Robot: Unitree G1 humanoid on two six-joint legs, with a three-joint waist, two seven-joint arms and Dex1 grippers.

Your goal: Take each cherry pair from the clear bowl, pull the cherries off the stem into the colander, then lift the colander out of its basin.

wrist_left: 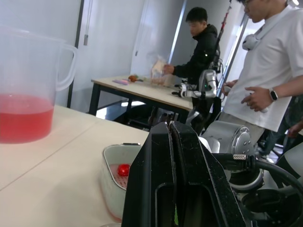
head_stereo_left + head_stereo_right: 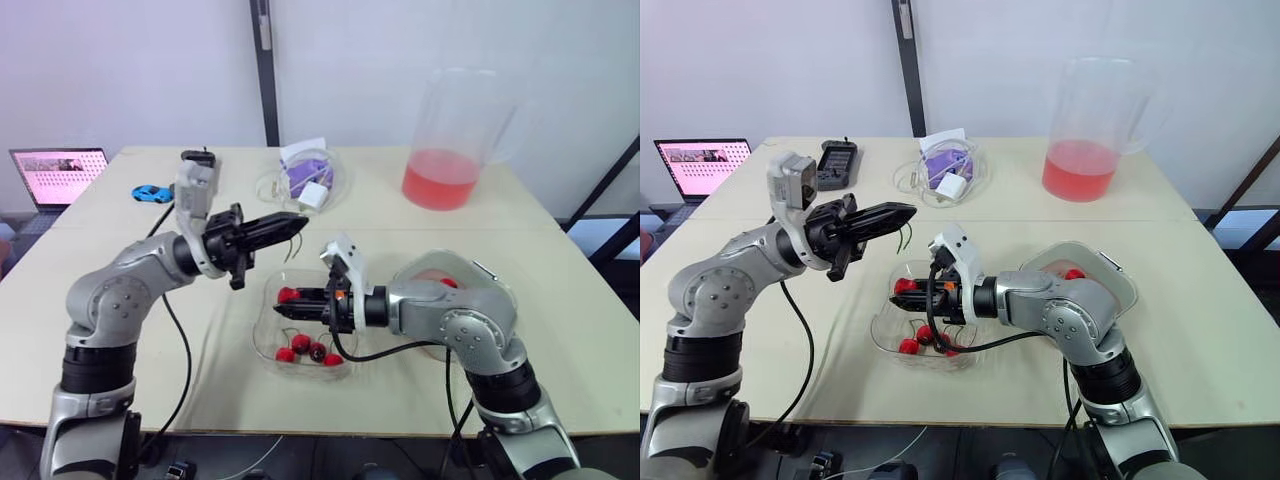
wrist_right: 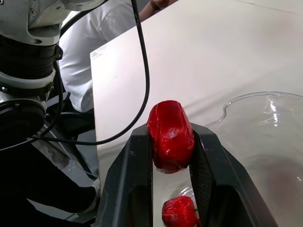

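My right gripper [image 2: 287, 306] hovers over the clear bowl [image 2: 258, 346], shut on a red cherry [image 2: 288, 295]; the right wrist view has that cherry [image 3: 170, 137] squeezed between the two black fingers. Several more cherries [image 2: 303, 348] lie in the bowl. Up and to the left of the bowl, my left gripper [image 2: 300, 224] is shut on a thin green stem [image 2: 290, 246] that dangles from its tip. The colander in its basin [image 2: 492, 287] sits behind my right forearm, holding a cherry [image 2: 448, 283].
A large pitcher of red liquid [image 2: 445, 150] stands at the back right. A clear bag with cables and a charger [image 2: 305, 180] is at the back middle, with a blue toy car [image 2: 151, 193], a black device [image 2: 835, 158] and a laptop [image 2: 58, 175] to its left. Two people [image 1: 265, 71] stand beyond the table.
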